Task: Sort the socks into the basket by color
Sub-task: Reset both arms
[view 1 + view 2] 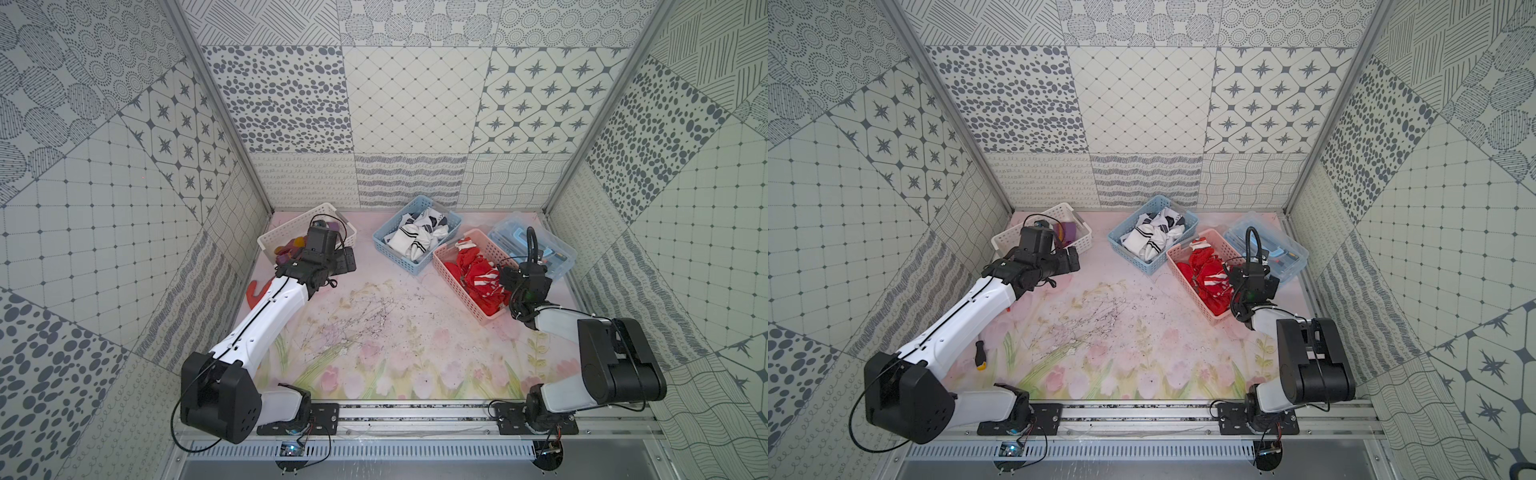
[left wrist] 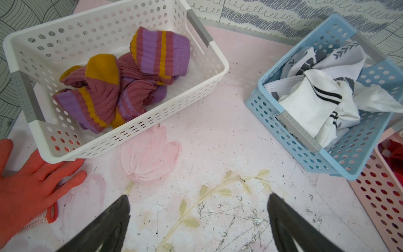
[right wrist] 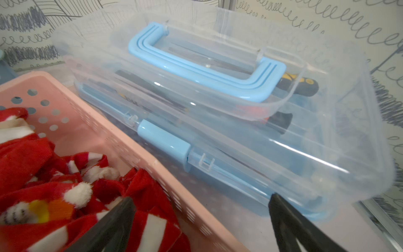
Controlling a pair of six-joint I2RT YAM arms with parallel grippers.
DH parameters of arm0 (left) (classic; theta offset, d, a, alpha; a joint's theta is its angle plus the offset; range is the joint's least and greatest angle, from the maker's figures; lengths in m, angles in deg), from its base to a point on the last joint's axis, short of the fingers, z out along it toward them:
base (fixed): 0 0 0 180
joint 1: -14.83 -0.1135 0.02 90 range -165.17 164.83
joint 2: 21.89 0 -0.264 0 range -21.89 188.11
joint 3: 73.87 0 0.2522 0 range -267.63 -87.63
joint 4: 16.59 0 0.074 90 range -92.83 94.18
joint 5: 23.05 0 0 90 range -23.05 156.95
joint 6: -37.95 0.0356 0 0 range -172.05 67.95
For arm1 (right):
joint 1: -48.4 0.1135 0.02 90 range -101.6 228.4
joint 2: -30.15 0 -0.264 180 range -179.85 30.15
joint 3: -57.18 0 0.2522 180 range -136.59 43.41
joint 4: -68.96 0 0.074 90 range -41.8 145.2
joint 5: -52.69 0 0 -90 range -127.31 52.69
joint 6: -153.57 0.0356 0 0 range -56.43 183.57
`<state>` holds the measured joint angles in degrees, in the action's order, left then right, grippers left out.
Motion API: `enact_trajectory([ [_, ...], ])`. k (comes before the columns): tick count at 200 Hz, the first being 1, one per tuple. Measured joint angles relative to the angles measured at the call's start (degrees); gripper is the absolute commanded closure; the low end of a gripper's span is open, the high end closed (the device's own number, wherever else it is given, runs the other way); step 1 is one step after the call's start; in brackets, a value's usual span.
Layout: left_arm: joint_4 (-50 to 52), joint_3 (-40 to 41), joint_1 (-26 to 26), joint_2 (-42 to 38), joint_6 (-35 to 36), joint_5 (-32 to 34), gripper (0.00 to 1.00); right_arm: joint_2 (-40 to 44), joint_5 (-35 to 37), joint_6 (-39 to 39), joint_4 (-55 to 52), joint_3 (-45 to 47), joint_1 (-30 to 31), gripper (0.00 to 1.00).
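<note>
Socks (image 1: 478,278) lie sorted in both top views: red in the pink basket (image 1: 455,282), white socks (image 1: 415,239) in the blue basket (image 1: 398,218), purple socks (image 1: 1068,230) in the white basket (image 1: 291,222). Left wrist: left hand (image 2: 198,197) spread, empty, over the worktop (image 2: 218,152). Right wrist: right hand (image 3: 201,198) likewise released at the pink basket's rim, beside a clear box (image 3: 218,122) of tools (image 3: 305,84).

White arms (image 1: 249,336), black joints (image 1: 216,399), cables (image 1: 532,243)

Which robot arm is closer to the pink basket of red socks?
Right. The right fingers hover at the pink basket's edge; the left fingers are far off by the white basket.
</note>
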<state>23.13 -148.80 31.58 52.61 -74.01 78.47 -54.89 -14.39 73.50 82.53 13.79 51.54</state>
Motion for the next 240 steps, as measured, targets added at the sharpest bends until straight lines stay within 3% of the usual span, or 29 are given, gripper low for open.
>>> enact_trajectory([
  [131,-11.7,14.4,-2.6,-6.4,0.0,4.5,0.02,0.0,-5.2,-3.2,11.5,4.9,0.0,0.02],
  [175,-15.6,19.0,-2.8,-7.5,1.1,6.2,0.02,-2.5,-8.3,-5.3,25.2,9.7,0.0,0.02],
  [240,-21.4,23.1,-3.2,-6.4,5.0,7.3,0.02,-3.0,-10.1,-5.9,27.0,10.1,0.0,0.02],
])
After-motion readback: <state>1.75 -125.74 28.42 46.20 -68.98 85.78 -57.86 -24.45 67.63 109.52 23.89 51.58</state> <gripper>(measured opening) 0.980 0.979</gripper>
